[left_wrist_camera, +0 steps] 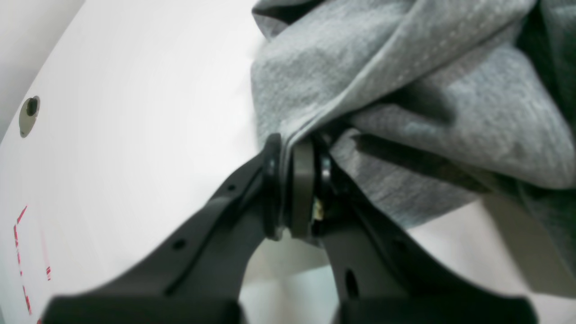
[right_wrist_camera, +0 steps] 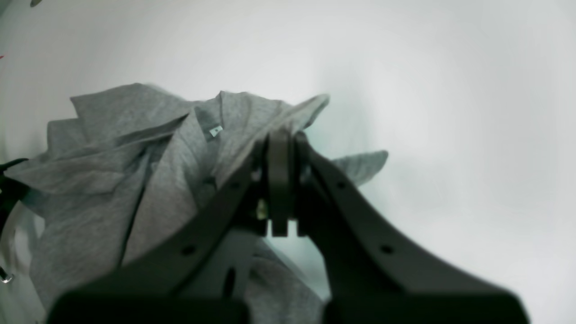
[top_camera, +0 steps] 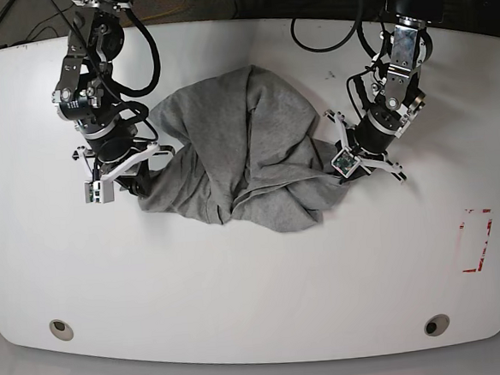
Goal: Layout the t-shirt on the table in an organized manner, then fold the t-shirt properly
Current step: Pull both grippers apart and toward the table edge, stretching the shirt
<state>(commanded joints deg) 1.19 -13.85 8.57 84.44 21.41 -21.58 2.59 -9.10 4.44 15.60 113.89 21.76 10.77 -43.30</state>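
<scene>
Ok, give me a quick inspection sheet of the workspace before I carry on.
Surface: white table, glossy; red dashed rectangle near one end, two grey grommets on the near edge.
Job's things: grey t-shirt bunched and wrinkled mid-table, not laid flat.
Clutter: nothing seen.
Grippers: left tool shut on a t-shirt hem; right tool shut on a t-shirt edge.
Cables: black cables lying at the far edge.
Surroundings: dark, unclear.

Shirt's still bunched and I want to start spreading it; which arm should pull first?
Probably the left gripper: it is shut on a seamed edge of the t-shirt, with bare table beyond it. The right gripper grips cloth too.
</scene>
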